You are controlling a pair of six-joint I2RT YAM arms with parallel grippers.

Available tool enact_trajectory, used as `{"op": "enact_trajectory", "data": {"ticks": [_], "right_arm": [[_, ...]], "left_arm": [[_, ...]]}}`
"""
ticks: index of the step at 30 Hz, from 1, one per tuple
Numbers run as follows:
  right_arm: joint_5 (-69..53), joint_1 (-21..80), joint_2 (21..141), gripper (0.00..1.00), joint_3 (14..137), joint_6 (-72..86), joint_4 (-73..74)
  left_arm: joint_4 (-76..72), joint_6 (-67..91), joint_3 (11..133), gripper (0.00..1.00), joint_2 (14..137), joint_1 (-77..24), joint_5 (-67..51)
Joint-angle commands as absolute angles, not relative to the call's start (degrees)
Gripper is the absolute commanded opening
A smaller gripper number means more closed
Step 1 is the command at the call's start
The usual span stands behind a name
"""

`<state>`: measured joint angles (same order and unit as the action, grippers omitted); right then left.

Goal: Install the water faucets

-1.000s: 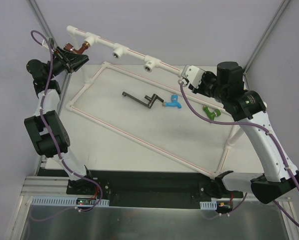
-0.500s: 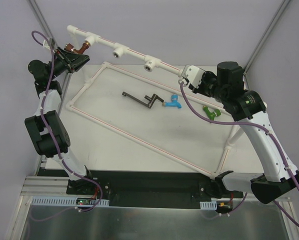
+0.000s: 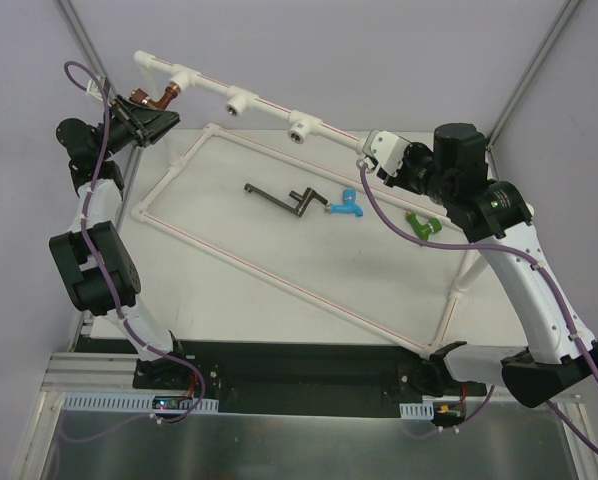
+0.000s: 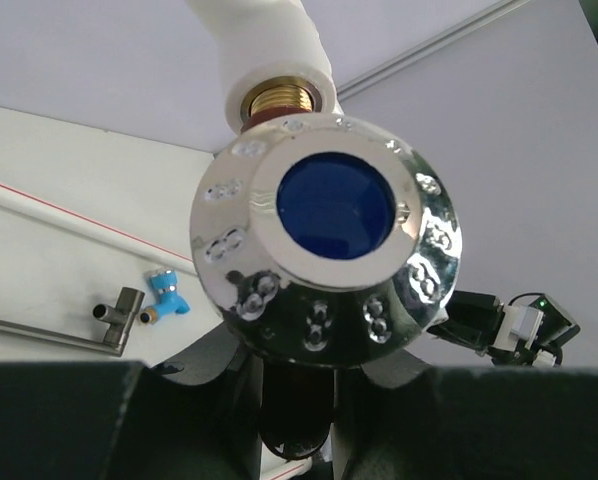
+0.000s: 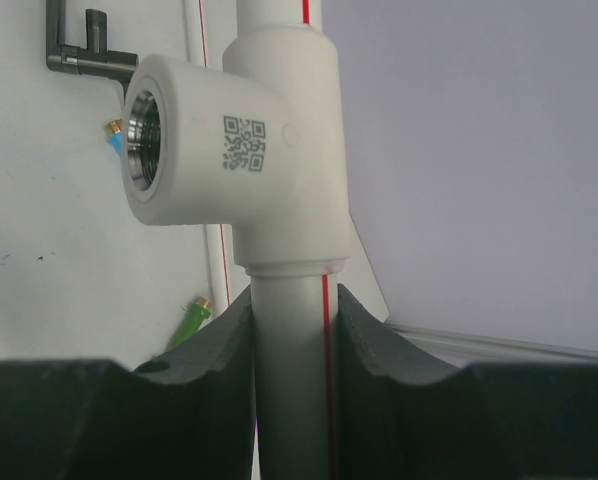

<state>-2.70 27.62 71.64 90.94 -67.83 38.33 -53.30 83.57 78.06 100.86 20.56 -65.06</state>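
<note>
The red-brown water faucet (image 3: 159, 98) with its shiny blue-centred knob (image 4: 334, 250) sits at the leftmost socket (image 4: 274, 55) of the raised white pipe (image 3: 269, 105). Its brass thread (image 4: 279, 98) enters that socket. My left gripper (image 3: 142, 113) is shut on the faucet's dark body (image 4: 299, 400). My right gripper (image 3: 372, 150) is shut on the white pipe (image 5: 289, 390) just below a tee socket (image 5: 144, 140). The blue faucet (image 3: 347, 205) and the green faucet (image 3: 420, 225) lie loose on the table.
A dark metal handle piece (image 3: 284, 200) lies left of the blue faucet. The pipe frame's lower rectangle (image 3: 279, 280) rests on the white table. Two open sockets (image 3: 241, 103) face forward along the raised pipe. Grey walls close in behind and at the sides.
My left wrist has shifted very slightly at the socket with the faucet in it. The right arm and the loose faucets have not moved.
</note>
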Motion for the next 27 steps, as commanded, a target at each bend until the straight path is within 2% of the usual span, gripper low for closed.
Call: {"op": "enact_trajectory", "data": {"ticks": [1, 11, 27], "right_arm": [[-6.1, 29.4, 70.0, 0.02, 89.8, -65.0, 44.8], [-6.1, 29.4, 70.1, 0.02, 89.9, -65.1, 44.8], [-6.1, 29.4, 69.5, 0.02, 89.6, -65.4, 44.8]], "left_arm": [[-46.9, 75.9, 80.3, 0.0, 99.8, 16.5, -62.1], [-35.7, 65.9, 83.9, 0.0, 99.2, 16.6, -62.3], [-27.3, 62.9, 90.9, 0.0, 98.5, 17.1, -61.3]]}}
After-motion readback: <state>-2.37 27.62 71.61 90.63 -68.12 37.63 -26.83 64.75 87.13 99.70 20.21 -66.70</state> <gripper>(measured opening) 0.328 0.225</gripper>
